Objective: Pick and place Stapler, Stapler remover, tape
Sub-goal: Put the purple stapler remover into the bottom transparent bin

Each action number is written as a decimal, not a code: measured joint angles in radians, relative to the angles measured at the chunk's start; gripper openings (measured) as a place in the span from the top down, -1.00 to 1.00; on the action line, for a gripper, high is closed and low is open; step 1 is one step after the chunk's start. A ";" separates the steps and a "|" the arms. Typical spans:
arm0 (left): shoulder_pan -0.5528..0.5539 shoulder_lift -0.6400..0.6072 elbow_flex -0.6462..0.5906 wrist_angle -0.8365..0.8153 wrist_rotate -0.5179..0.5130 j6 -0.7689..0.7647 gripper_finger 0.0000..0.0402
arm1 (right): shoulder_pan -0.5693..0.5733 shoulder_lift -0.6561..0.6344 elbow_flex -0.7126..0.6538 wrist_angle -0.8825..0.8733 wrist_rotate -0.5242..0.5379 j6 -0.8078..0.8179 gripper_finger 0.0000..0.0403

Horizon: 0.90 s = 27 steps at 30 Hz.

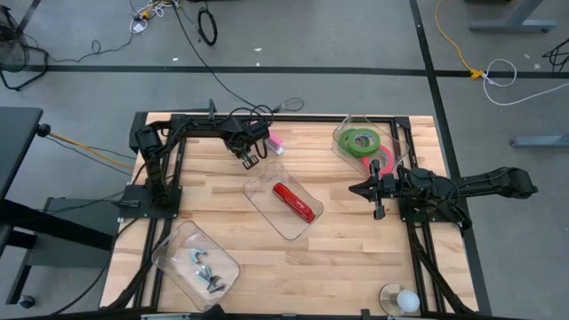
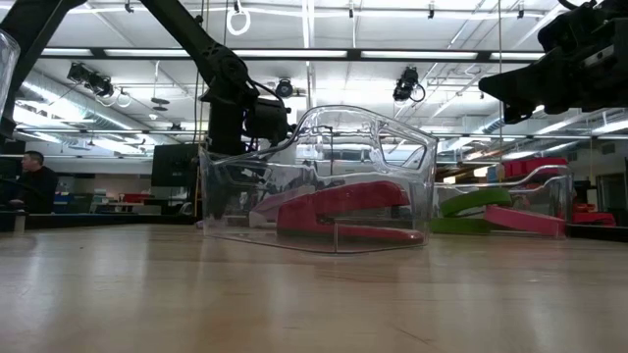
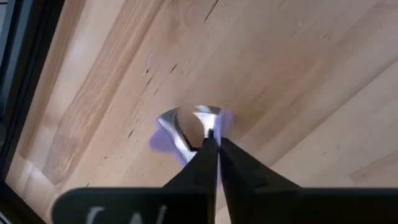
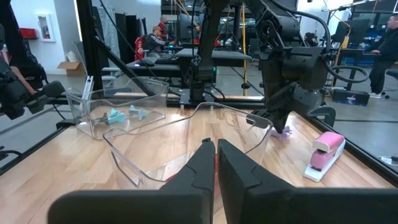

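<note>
left gripper [image 3: 211, 140]: nearest the lens in the left wrist view; fingers pinched together on a purple stapler remover [image 3: 186, 127] lying on the table [image 1: 356, 258], near the back edge.
left gripper, overhead: [image 1: 248, 160], just beside a pink stapler [image 1: 275, 141] on the bare wood.
middle tray [image 1: 267, 191]: clear plastic, just in front of the left gripper; holds a red stapler [image 1: 295, 203]. Its wall stands between the low camera and that gripper.
right gripper [image 1: 366, 188]: fingers together, nothing between them; hangs above the table, right of the middle tray, pointing at it.
tape [image 1: 361, 140]: two green rings stacked, plus a red-pink ring [image 1: 383, 161], all in a clear tray [image 1: 342, 133] at back right, just behind the right gripper.
front-left tray [image 1: 169, 253]: clear, holds several stapler removers [image 1: 204, 269], well apart from both grippers.
front edge: white ball [image 1: 407, 300] on a round pad.
room: people [image 4: 382, 43] at desks beyond the table.
</note>
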 joint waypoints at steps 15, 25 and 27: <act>0.000 0.000 0.000 0.000 0.000 0.031 0.98 | 0.000 0.000 0.000 0.000 0.000 0.000 0.89; 0.000 -0.005 0.079 -0.110 0.011 0.034 0.99 | 0.000 0.000 0.000 0.000 0.000 0.000 0.89; -0.002 -0.005 0.104 -0.147 0.016 0.034 0.99 | 0.000 0.000 0.000 0.000 0.000 0.000 0.89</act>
